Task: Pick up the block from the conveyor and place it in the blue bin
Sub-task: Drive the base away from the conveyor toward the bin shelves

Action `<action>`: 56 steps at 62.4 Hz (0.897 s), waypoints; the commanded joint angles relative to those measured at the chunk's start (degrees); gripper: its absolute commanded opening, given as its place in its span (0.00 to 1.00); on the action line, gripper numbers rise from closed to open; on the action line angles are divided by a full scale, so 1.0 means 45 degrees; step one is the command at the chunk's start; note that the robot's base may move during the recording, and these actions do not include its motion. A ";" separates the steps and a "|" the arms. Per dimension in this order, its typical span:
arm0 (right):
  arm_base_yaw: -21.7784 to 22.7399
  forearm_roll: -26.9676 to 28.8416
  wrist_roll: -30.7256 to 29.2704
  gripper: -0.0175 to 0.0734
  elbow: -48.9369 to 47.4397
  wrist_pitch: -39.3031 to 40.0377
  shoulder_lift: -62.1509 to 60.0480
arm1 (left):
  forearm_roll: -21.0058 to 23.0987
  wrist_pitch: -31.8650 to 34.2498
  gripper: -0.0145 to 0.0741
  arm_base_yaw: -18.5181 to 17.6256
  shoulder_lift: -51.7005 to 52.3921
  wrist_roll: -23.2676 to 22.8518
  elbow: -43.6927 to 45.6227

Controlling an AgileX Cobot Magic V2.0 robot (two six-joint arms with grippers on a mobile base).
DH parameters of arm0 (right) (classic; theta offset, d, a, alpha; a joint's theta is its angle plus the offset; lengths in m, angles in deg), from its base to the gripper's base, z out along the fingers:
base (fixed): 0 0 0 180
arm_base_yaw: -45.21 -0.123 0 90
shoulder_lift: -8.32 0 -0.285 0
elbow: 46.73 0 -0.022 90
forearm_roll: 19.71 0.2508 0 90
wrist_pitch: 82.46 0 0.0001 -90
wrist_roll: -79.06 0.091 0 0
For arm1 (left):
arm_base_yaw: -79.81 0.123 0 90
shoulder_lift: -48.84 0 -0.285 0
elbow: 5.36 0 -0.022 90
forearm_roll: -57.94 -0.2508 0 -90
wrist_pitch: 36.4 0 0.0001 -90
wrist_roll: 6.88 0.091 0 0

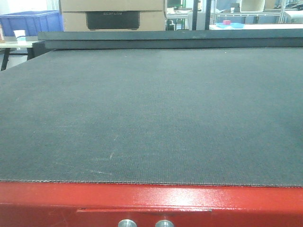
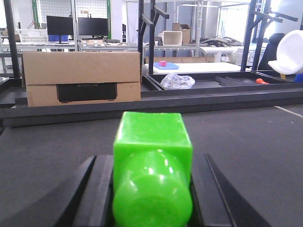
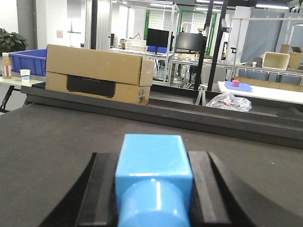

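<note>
A bright green part of my left gripper with a rounded end toward the camera fills the lower middle of the left wrist view. My left gripper [image 2: 152, 161] is empty, a black finger [image 2: 97, 189] at each side, low over the conveyor belt [image 2: 246, 137]. My right gripper [image 3: 154, 158] is likewise empty, with a light blue part [image 3: 154, 156] of the same shape. In the front view the dark grey conveyor [image 1: 151, 118] on its red frame [image 1: 151, 203] carries nothing, and neither arm shows. The blue bin [image 1: 31, 21] stands beyond the belt's far left corner and shows in the right wrist view as the blue bin [image 3: 28, 59].
A large cardboard box [image 1: 113, 14] stands past the belt's far edge, beside a raised dark rail [image 1: 170, 38]. A white cup [image 1: 20, 35] sits on a side table by the bin. A crumpled plastic bag [image 2: 177, 81] and shelving lie further back.
</note>
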 commanded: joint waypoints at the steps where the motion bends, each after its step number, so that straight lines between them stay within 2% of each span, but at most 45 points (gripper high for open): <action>1: 0.0006 0.0021 -0.0040 0.01 -0.0025 0.0297 -0.0066 | 0.0114 0.0259 0.04 -0.0075 0.0078 -0.0023 -0.0006; 56: 0.0006 0.0021 -0.0040 0.01 -0.0025 0.0297 -0.0066 | 0.0114 0.0259 0.04 -0.0075 0.0078 -0.0023 -0.0006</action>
